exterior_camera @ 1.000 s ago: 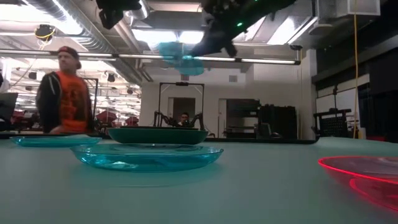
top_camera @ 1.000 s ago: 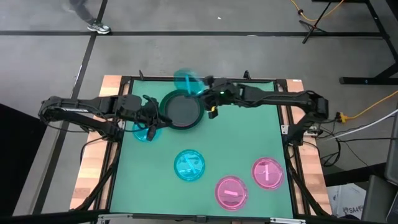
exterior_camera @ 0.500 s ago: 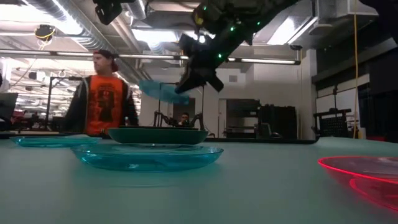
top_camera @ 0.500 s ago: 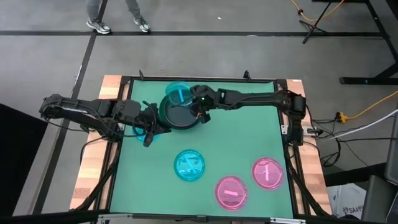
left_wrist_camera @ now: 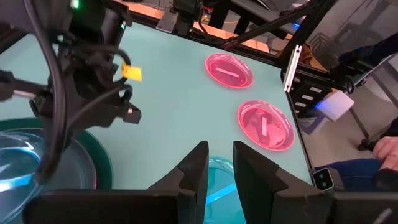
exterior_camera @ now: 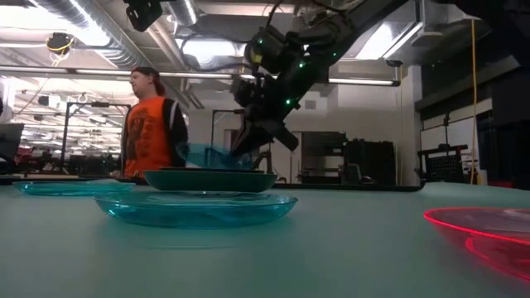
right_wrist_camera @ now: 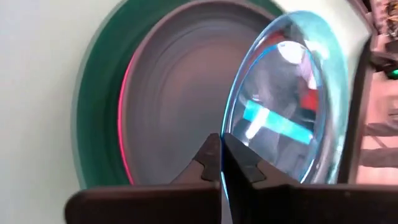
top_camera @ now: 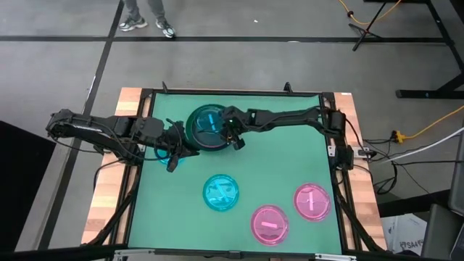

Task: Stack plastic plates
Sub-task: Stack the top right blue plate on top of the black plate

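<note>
A stack of plastic plates [top_camera: 194,138] stands at the table's far middle. It has a dark green plate [right_wrist_camera: 99,93] at the bottom, a thin pink rim, and a dark grey plate [right_wrist_camera: 180,93] on top. My right gripper [right_wrist_camera: 221,152] is shut on a translucent cyan plate [top_camera: 208,120] and holds it tilted low over the stack. My left gripper [top_camera: 176,151] stands open left of the stack, above another cyan plate [top_camera: 164,154] lying flat on the mat. My right gripper pinches the cyan plate's rim [right_wrist_camera: 225,134] between its two fingers, on the side toward the table's right. The fingers slant down from the right [exterior_camera: 244,149]. The plate tilts, its held side higher. Whether its low side touches the grey plate, I cannot tell.
A third cyan plate [top_camera: 221,193] lies flat at the near middle of the green mat. Two translucent pink plates [top_camera: 270,223] [top_camera: 312,202] lie at the near right. A person in an orange shirt [exterior_camera: 149,128] walks beyond the far edge.
My right gripper has come down and toward the near edge with the cyan plate, from high above the far edge until it is low over the stack. The plate has tipped flatter. The person beyond the table has walked along.
</note>
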### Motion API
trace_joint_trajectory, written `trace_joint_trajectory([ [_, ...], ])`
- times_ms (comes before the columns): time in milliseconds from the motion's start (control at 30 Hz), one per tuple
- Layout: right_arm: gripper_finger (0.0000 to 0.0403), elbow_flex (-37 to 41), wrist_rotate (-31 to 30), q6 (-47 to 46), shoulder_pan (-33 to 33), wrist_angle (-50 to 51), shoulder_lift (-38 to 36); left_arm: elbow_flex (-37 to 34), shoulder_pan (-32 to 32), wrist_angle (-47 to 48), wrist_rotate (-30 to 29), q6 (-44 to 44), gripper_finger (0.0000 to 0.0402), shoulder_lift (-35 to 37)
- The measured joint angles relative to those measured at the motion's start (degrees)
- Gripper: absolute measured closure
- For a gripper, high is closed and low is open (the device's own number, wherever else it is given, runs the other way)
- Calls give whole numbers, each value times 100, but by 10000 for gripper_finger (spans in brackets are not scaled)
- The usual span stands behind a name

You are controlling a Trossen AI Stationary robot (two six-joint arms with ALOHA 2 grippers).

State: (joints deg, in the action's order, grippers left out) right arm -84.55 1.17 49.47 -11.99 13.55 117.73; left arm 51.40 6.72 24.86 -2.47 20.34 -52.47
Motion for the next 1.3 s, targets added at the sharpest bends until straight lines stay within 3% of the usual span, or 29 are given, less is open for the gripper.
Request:
trace_joint_trajectory([
  [567, 402, 2, 254, -13, 2, 31, 64, 0, -2, 2, -1, -4, 335, 0],
  [1300, 366, 2, 254, -13, 0, 38, 62, 0, -2, 4, -1, -2, 335, 0],
])
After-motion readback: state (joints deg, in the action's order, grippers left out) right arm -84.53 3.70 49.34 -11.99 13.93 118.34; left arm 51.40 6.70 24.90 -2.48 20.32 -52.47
